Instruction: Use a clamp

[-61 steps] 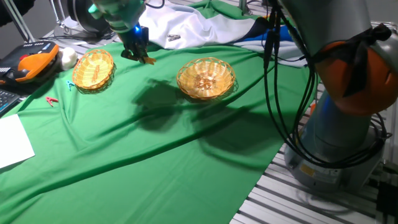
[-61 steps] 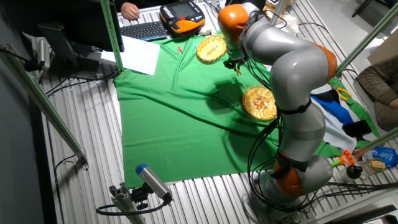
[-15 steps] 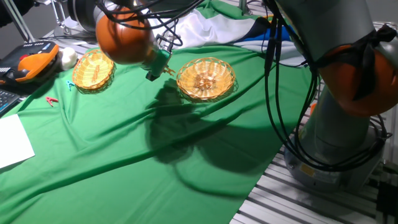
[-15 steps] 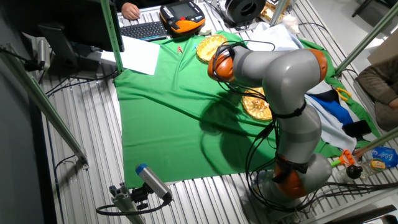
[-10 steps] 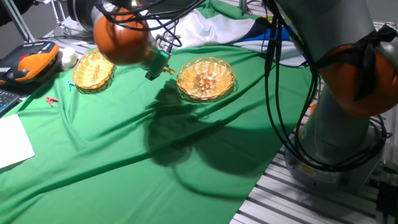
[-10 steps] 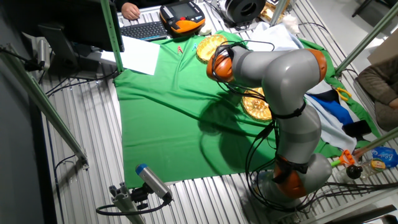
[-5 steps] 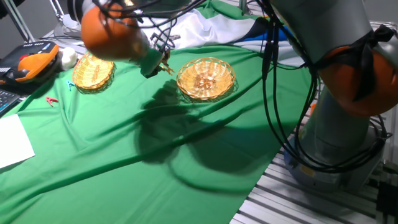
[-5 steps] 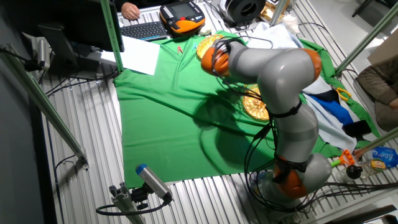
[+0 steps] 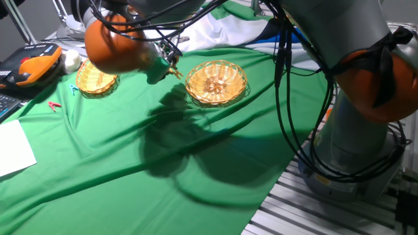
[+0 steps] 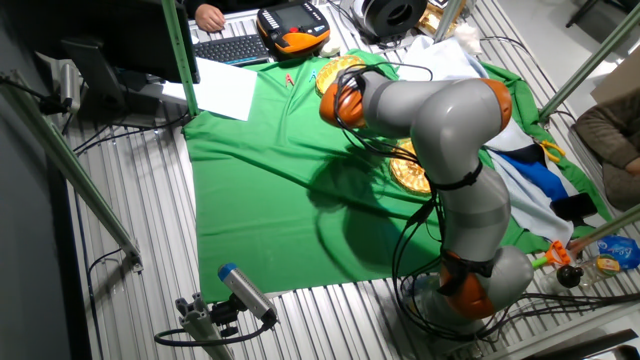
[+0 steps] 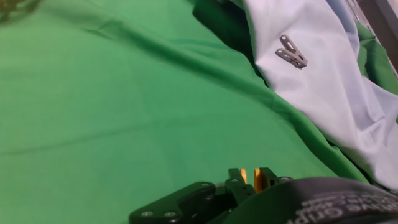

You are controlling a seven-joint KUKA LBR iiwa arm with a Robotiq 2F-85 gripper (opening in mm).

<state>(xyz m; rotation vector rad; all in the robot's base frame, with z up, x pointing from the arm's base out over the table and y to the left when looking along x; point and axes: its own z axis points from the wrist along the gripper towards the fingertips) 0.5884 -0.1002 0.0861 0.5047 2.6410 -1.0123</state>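
A plain bright green cloth point(image 9: 117, 150) covers the table, darker where the arm's shadow falls. Two pale golden woven wicker baskets sit on it: the round one point(image 9: 217, 81) shows a tan weave, and the other point(image 9: 96, 75) matches it. The small yellow-orange clip point(image 9: 175, 72) sits at the black and green gripper point(image 9: 171, 66). The arm's joint point(image 9: 112, 47) is glossy orange, its body point(image 10: 450, 110) silver-grey. A tiny red clip point(image 9: 55, 105) lies by a white paper sheet point(image 9: 14, 149). A white fabric point(image 11: 317, 74) carries a grey metallic clip point(image 11: 291, 51). The orange-and-black handheld controller point(image 10: 293, 22) rests beyond.
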